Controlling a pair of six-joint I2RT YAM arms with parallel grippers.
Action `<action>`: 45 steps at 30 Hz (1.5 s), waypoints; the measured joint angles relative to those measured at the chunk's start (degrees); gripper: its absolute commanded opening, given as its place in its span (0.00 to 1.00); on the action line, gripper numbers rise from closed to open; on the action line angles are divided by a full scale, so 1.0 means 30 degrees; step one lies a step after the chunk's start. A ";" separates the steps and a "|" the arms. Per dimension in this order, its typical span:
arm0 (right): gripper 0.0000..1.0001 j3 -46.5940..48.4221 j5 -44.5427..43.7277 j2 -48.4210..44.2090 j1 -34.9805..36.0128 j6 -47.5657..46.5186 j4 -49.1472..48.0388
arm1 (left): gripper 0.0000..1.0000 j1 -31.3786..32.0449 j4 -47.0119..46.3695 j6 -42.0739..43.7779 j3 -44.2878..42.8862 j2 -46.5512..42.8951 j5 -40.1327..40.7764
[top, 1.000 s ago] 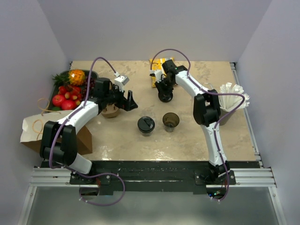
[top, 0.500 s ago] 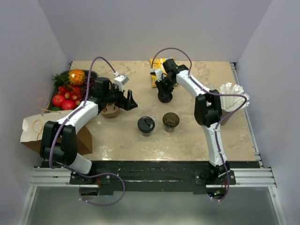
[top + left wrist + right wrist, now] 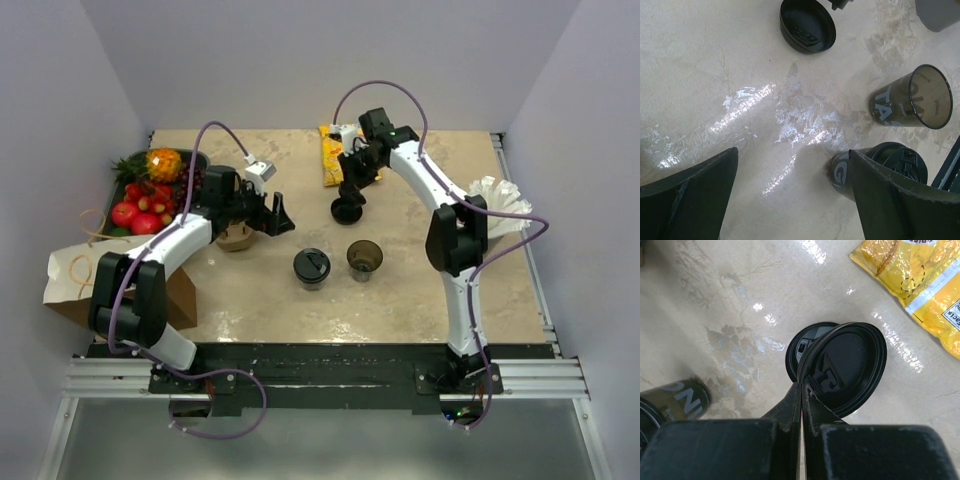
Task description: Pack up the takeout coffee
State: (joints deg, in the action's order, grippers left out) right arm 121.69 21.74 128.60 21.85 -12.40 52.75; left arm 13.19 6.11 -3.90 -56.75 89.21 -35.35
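the black lid (image 3: 850,365) hangs tilted clear of the table (image 3: 250,290), pinched at its rim by the right gripper (image 3: 802,390), whose fingers are closed tight on that edge. in the right wrist view its disc reads as an oval, the long axis running from the pinch at lower left up toward the yellow snack bag (image 3: 920,280) at upper right. the face with the moulded sip tab is turned toward the camera. partly hidden beneath it, a second lid (image 3: 797,351) lies flat on the table, apart from the held one. all this is at the far middle of the table, just in front of the snack bag. nearer the arm bases stand the capped cup (image 3: 311,267) and, just beside it on the right, the open cup (image 3: 364,259), both upright. the left gripper (image 3: 274,217) hovers with its jaws spread wide and nothing between them, left of the cups and next to a brown round thing (image 3: 236,238) that i cannot identify. a paper bag (image 3: 75,275) sits at the near left, with a heap of fruit (image 3: 145,205) behind it. a second ago the right gripper was down at the lids on the table; now it is raised and the black lid has come up with it, while the left arm and both cups are where they were.
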 measured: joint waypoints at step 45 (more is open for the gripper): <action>0.00 -0.5865 1.1169 -0.8298 -0.1035 -1.0178 0.8058 | 0.70 0.8276 0.2477 2.0385 -0.4007 -0.1282 -0.0969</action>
State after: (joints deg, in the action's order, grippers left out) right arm 104.09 55.24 103.70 18.74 -42.94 76.93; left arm 38.02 13.54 57.25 -68.77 85.36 -38.26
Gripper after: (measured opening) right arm 0.008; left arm 0.746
